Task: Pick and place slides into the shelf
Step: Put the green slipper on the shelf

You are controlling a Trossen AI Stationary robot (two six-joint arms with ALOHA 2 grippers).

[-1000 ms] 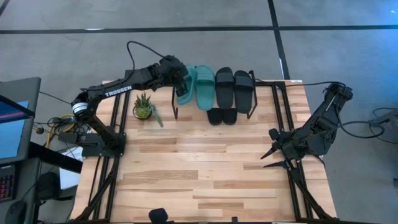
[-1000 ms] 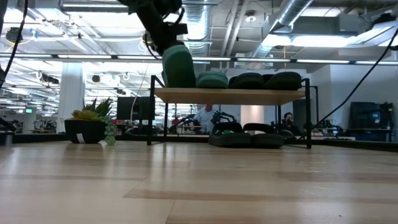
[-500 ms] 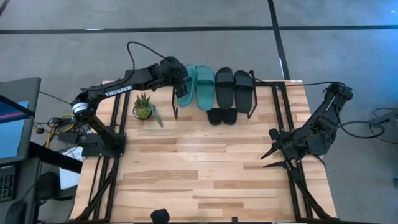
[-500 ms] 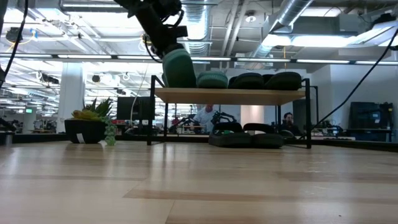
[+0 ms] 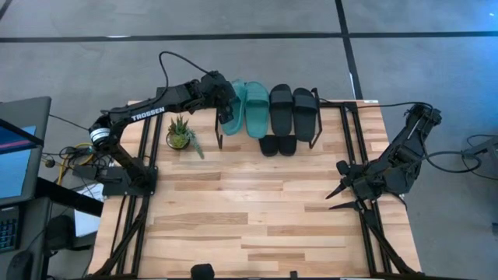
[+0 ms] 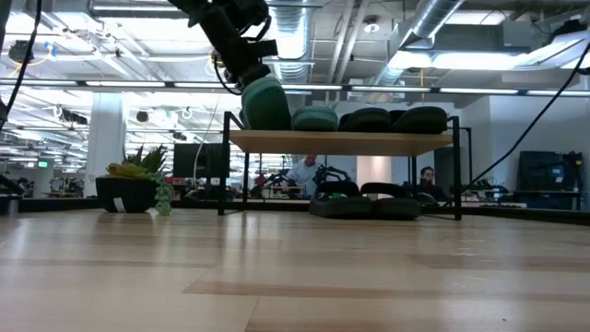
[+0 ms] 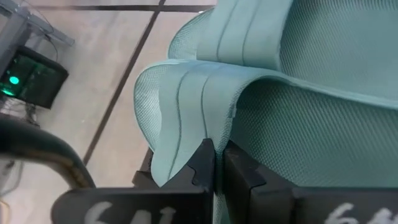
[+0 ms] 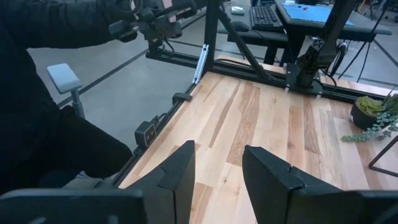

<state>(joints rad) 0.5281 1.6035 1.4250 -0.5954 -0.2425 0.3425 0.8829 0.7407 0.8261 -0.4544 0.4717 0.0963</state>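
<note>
The shelf (image 6: 369,141) stands at the table's far edge. On its top board lie one teal slide (image 5: 257,109) and two black slides (image 5: 292,106). Another black pair (image 5: 278,145) sits on the table under the board. My left gripper (image 7: 217,163) is shut on the second teal slide (image 6: 265,100) at the shelf's left end. My right gripper (image 5: 338,196) hangs open over the table's right side, with nothing between its fingers. My left gripper pinches the teal slide's wide strap at its edge (image 7: 208,134) between its two fingers. The fingers come from the table's left, slanting down. The slide stands steeply tilted, its lower part on the shelf's top board (image 6: 253,136) beside the other teal slide.
A small potted plant (image 5: 180,134) stands left of the shelf, close to my left arm. A monitor and desk (image 5: 19,155) sit beyond the table's left edge. Bare wood (image 5: 257,210) spreads across the table's middle and near side.
My left gripper has moved a little down and sideways, still shut. The teal slide's raised end has come down slightly toward the shelf's top board.
</note>
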